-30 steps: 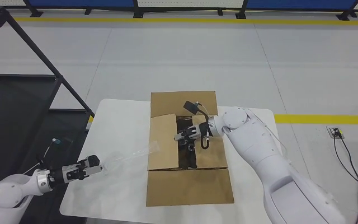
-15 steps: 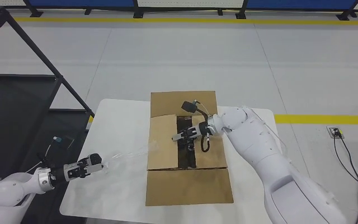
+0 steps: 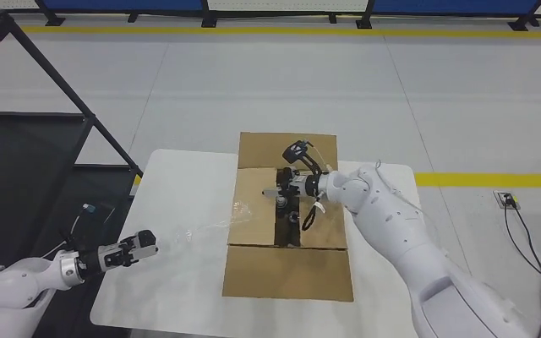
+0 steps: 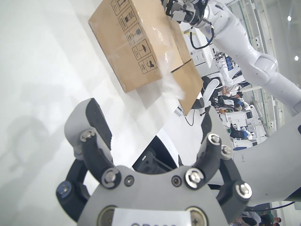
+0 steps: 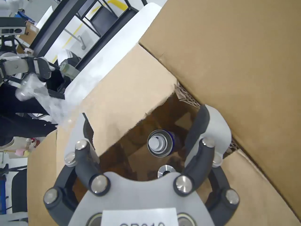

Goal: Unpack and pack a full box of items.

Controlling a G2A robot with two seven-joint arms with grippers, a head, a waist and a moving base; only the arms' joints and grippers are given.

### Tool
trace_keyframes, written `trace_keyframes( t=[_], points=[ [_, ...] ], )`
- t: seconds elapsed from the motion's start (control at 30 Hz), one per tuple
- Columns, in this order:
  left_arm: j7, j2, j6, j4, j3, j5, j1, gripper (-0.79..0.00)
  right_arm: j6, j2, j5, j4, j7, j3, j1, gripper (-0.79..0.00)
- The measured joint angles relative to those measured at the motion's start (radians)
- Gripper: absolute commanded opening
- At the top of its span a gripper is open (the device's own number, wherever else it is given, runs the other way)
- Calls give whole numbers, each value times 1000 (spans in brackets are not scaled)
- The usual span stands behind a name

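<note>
An open cardboard box (image 3: 292,270) stands mid-table with its flaps spread; its side carries printed symbols (image 4: 131,43). My right gripper (image 3: 283,193) (image 5: 145,114) hangs open over the box's opening, beside the inner flap (image 5: 122,95), and also shows far off (image 4: 171,8). Down inside stand a blue-rimmed spray can (image 5: 160,143) and a metal cap (image 5: 166,170). My left gripper (image 3: 142,245) (image 4: 152,121) is open near the table's front left corner. A clear plastic film (image 3: 203,228) (image 4: 172,88) stretches from in front of it to the box; I cannot tell if they touch.
The white table (image 3: 182,182) has bare room left of the box. A black metal frame (image 3: 59,80) and a dark platform (image 3: 38,169) stand off its left side. A crumpled end of the plastic (image 5: 25,90) hangs near the left gripper (image 5: 38,68).
The box has slid away and to the right, with the right gripper moving away along with it. The film now reaches farther across. The left arm has hardly moved.
</note>
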Motion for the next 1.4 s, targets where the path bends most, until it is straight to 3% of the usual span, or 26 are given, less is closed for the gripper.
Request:
trace_keyframes(
  t=[0.1, 0.23, 0.43, 0.57, 0.7, 1.07, 1.17, 1.4],
  points=[
    [-2, -1, 2, -2, 2, 0, -4, 0, 38, 17, 37, -46, 51, 31, -14, 0],
    [-2, -2, 2, -3, 3, -2, -7, 0, -18, 49, 59, -112, 84, 77, -43, 0],
    [5, -5, 6, 2, 5, -6, -13, 0, -10, 100, 12, -266, 41, 144, -120, 0],
    [84, -13, 67, 11, 4, -43, -14, 0, -20, 135, -20, -392, -4, 201, -199, 0],
    [165, -19, 129, 0, -5, -61, -4, 0, -35, 162, 0, -499, 52, 246, -267, 0],
    [168, -19, 132, -2, -5, -59, -3, 0, -27, 176, 23, -548, 96, 274, -298, 0],
    [226, -23, 137, -32, 4, 31, -16, 0, -29, 178, 24, -576, 78, 277, -319, 0],
    [400, -44, 113, -79, 82, 492, -68, 0, -61, 186, 0, -632, 75, 279, -351, 0]
  ],
)
